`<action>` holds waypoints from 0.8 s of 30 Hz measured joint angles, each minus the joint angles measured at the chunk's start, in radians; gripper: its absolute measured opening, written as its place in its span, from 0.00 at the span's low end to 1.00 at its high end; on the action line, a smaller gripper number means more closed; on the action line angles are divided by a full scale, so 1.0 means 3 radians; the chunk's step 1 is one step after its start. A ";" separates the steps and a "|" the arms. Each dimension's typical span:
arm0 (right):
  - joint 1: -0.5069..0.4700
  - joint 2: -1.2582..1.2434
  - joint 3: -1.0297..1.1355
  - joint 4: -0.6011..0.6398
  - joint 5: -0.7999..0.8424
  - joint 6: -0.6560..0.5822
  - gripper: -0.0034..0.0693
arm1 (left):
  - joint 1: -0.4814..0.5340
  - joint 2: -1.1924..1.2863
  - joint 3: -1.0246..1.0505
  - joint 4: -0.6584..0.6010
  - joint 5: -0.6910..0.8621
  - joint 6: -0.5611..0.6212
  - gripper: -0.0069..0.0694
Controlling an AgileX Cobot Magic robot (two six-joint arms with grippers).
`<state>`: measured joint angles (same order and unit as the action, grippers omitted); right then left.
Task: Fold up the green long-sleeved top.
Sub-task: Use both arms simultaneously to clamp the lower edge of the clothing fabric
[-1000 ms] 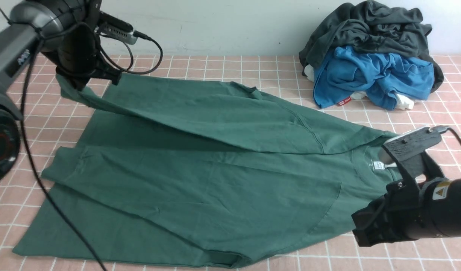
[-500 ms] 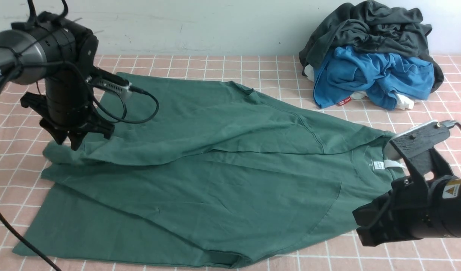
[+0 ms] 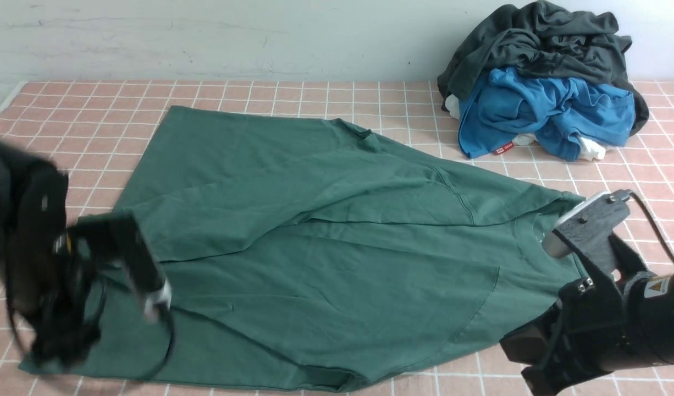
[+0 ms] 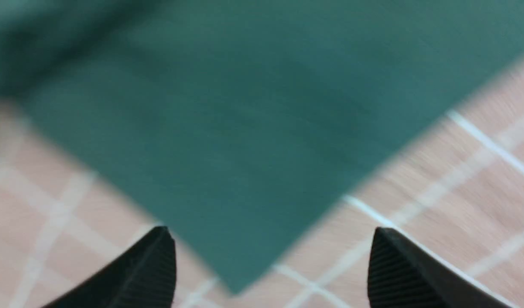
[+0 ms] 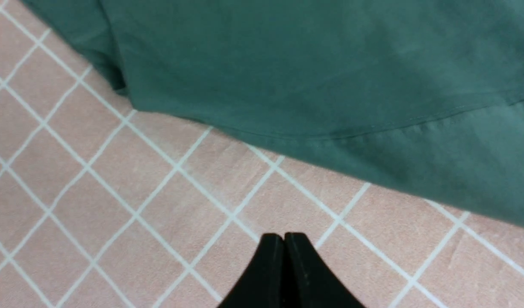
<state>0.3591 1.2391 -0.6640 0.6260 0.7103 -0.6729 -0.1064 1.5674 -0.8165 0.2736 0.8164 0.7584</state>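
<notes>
In the front view, the large dark green cotton long-sleeved top (image 3: 326, 220) lies flat on the middle of the pink, white-gridded tablecloth (image 3: 315, 93), collar toward 3 o'clock and hem toward 9 o'clock. Its far sleeve and side are laid diagonally across the body, and the near side looks layered inward as well, so I judge the sideways folds largely made; the fold bringing hem and collar together seems left to do. The blurred black left arm (image 3: 23, 258) sits at 8 o'clock over the hem corner, the black right arm (image 3: 645, 319) at 4 o'clock beside the collar. At 1 o'clock a pile holds a crumpled dark grey garment (image 3: 540, 44) on a blue and a white garment (image 3: 546, 110). Counted: one green top, three other garments, two arms. In the left wrist view, the left gripper (image 4: 270, 231) has its fingers spread wide, holding nothing, a corner of the top just ahead. In the right wrist view, the right gripper (image 5: 283, 236) is pressed together and empty over bare cloth, the top's edge near.
</notes>
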 joint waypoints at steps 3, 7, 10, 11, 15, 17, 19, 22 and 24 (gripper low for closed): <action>0.0000 0.0000 0.0000 0.0235 0.0068 -0.0268 0.04 | 0.0006 0.0000 0.0374 0.0054 -0.0266 0.0352 0.82; 0.0000 0.0000 0.0000 0.0486 0.0131 -0.0554 0.04 | 0.0006 -0.0069 0.0575 0.0134 -0.0557 0.0472 0.79; 0.0000 0.0000 0.0000 0.0592 0.0153 -0.0695 0.04 | 0.0006 -0.0077 0.0588 0.0151 -0.0604 0.0428 0.73; 0.0000 0.0000 0.0000 0.0608 0.0157 -0.0722 0.04 | 0.0006 -0.0080 0.0588 0.0162 -0.0613 0.0396 0.70; 0.0000 0.0000 0.0000 0.0616 0.0184 -0.0777 0.04 | 0.0006 -0.0107 0.0601 0.0253 -0.0654 0.0193 0.61; 0.0000 0.0000 0.0000 0.0616 0.0191 -0.0783 0.04 | 0.0006 -0.0133 0.0601 0.0331 -0.0683 0.0080 0.58; 0.0000 0.0000 0.0000 0.0616 0.0199 -0.0784 0.04 | 0.0013 -0.0184 0.0601 0.0367 -0.0690 -0.0016 0.57; 0.0000 0.0000 0.0000 0.0616 0.0220 -0.0784 0.04 | 0.0046 -0.0318 0.0601 0.0426 -0.0710 -0.0187 0.57; 0.0000 0.0000 0.0000 0.0623 0.0223 -0.0785 0.04 | 0.0092 -0.0331 0.0601 0.0437 -0.0740 -0.0213 0.57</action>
<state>0.3591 1.2391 -0.6640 0.8130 0.7772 -0.9084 -0.0787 1.4681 -0.6362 0.4048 0.5945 0.6945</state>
